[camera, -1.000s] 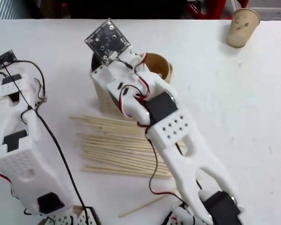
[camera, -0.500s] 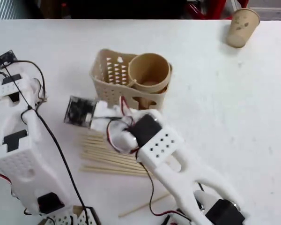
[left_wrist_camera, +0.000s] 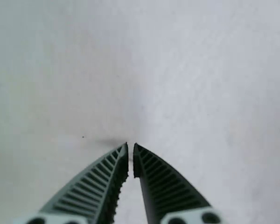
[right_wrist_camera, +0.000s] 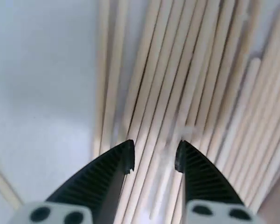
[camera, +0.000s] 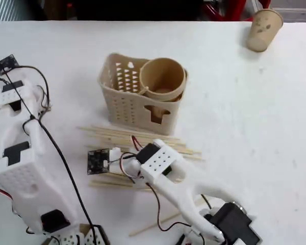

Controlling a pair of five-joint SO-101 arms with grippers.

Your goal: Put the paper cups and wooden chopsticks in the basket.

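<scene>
My right gripper (right_wrist_camera: 154,158) stood with its jaws parted directly over the pile of pale wooden chopsticks (right_wrist_camera: 186,70), which lay on the white table (camera: 245,112) just in front of the cream perforated plastic basket (camera: 123,104). One brown paper cup (camera: 162,76) sat inside that basket, and a second brown paper cup (camera: 263,28) stood well apart at the table's far edge. My left gripper (left_wrist_camera: 130,149) had its jaws drawn together over bare table, holding nothing.

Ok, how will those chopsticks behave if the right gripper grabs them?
The chopsticks look thin and stiff, so probably no bending. They lie packed side by side under the open right gripper, so it likely catches several; loose ones may roll.
</scene>
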